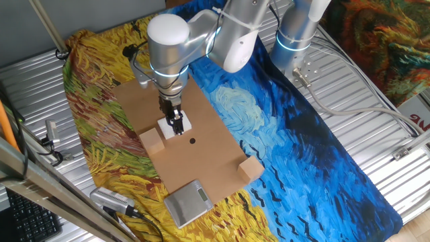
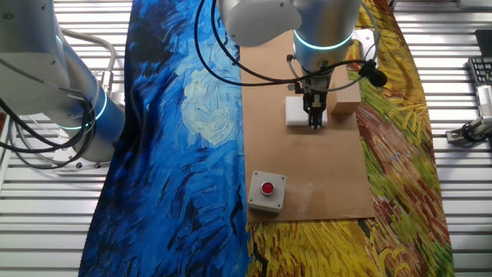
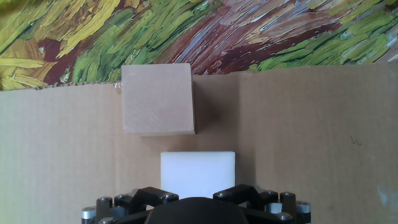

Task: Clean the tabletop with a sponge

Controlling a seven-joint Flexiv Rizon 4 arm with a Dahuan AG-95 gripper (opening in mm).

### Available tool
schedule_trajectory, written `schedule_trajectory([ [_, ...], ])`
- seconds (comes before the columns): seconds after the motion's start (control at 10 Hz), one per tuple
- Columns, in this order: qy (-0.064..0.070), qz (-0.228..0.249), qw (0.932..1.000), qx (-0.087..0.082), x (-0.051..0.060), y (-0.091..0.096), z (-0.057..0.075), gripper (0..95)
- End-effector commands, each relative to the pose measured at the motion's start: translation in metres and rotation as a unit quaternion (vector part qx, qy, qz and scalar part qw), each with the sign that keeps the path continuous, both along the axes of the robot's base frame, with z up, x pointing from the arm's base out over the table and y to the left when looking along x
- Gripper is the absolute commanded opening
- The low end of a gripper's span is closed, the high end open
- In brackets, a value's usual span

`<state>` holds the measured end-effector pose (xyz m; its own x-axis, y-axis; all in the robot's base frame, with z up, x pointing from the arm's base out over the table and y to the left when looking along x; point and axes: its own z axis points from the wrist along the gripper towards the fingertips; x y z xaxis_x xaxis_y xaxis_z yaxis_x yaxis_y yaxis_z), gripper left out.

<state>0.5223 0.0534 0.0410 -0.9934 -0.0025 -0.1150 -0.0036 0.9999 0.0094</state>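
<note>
In one fixed view the end effector [image 1: 177, 125] stands upright over the sponge [image 1: 175, 126], which lies on the tabletop [image 1: 201, 161] well in from its long edges, beside a tan cube [image 1: 152, 141] at the edge toward the yellow cloth; a second cube [image 1: 250, 168] sits at the near corner on the blue side, the grey scale [image 1: 185, 202] overhangs the near short edge, and the dark dot [image 1: 192, 140] lies just past the sponge; whether the fingers have closed on the foam, I cannot tell from here.

In the other fixed view the end effector [image 2: 315, 117] comes down at the sponge's [image 2: 301, 110] side nearest the cube [image 2: 345, 101]; a red-button box [image 2: 267, 190] rests at the near corner; grip width is again unclear.

In the hand view the sponge [image 3: 198, 174] is centred just ahead of the hand, the cube [image 3: 158, 99] close beyond it; the fingertips are hidden, but the gripper is open and the sponge is not held.

To do this step well, I judge: seat the fingers squarely across the foam, squeeze lightly, press flat, and sweep toward the dot, away from the cube.
</note>
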Motion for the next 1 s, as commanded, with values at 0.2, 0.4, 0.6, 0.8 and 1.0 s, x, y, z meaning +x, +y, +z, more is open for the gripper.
schedule_trajectory([
  [0.2,0.004,-0.002,1.0000,-0.002,-0.003,-0.001,0.032,95.0],
  [0.4,0.002,-0.002,1.0000,-0.002,-0.005,-0.004,0.041,95.0],
  [0.6,0.004,-0.002,1.0000,-0.001,-0.006,-0.003,0.050,95.0],
  [0.8,0.005,0.001,1.0000,-0.003,-0.006,-0.003,0.051,95.0],
  [1.0,0.008,0.000,1.0000,0.000,-0.006,-0.003,0.050,95.0],
])
